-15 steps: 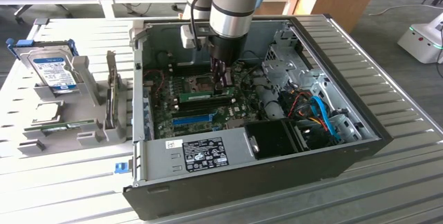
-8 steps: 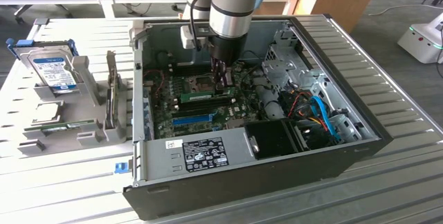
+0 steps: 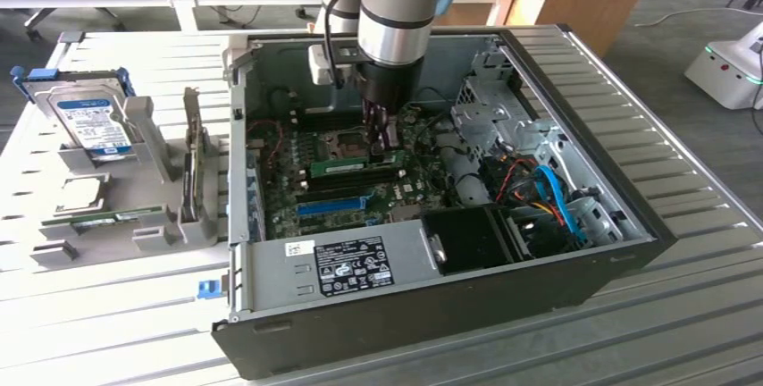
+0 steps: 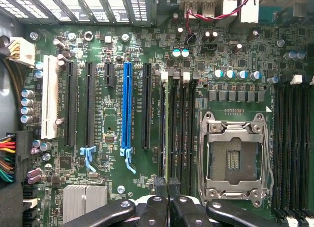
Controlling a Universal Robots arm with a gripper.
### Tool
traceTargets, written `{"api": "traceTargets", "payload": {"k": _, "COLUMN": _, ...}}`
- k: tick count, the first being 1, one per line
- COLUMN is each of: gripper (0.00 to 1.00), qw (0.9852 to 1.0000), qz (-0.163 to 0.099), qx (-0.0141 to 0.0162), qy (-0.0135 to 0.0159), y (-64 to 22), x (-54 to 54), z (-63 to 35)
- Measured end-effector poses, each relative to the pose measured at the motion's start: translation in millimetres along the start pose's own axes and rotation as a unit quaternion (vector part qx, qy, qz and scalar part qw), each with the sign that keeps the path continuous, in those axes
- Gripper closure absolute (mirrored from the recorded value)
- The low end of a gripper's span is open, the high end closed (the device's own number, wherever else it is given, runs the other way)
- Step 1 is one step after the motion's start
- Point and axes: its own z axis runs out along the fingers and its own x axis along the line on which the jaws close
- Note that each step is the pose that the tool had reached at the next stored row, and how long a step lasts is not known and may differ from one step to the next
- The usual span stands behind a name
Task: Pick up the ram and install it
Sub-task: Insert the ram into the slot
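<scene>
Jaws shut, tips pressed together w/ nothing visibly btwn them, hanging low inside the open PC case (image 3: 560, 265), just over the motherboard (image 4: 103, 183).

Key relation: the ram (image 3: 338, 168) stands on edge in a memory slot beside the CPU socket (image 4: 234, 158). Its long axis runs straight out from the jaw tips, in line w/ the closed jaws. In the ext. view the jaws sit over the end of the stick toward the ext. view's right; the rest of it stretches away to the ext. view's left. The blue PCIe slot (image 4: 127, 106) runs parallel, a few slots over. Judgement: stick looks placed in its slot, not carried.

A 2nd ram stick (image 3: 117, 219) lies in a grey holder on the surface (image 3: 703, 332), outside the case to the ext. view's left, well apart from the jaws and near the hard drive (image 3: 96, 122).

Hard to make out:
- whether the tips touch the stick's top edge or hover just above it
- whether it's fully seated
- whether the white slot latches (image 4: 164, 75) are closed
- the stick's near end, hidden under the jaws in the wrist view
</scene>
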Motion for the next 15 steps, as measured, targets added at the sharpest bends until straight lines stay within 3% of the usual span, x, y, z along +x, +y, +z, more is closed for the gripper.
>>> {"api": "traceTargets", "payload": {"k": 15, "gripper": 0.88, "qw": 0.9999, "qz": 0.013, "qx": -0.0001, "qy": -0.0002, "y": 0.1, "x": 0.0, "z": 0.0}}
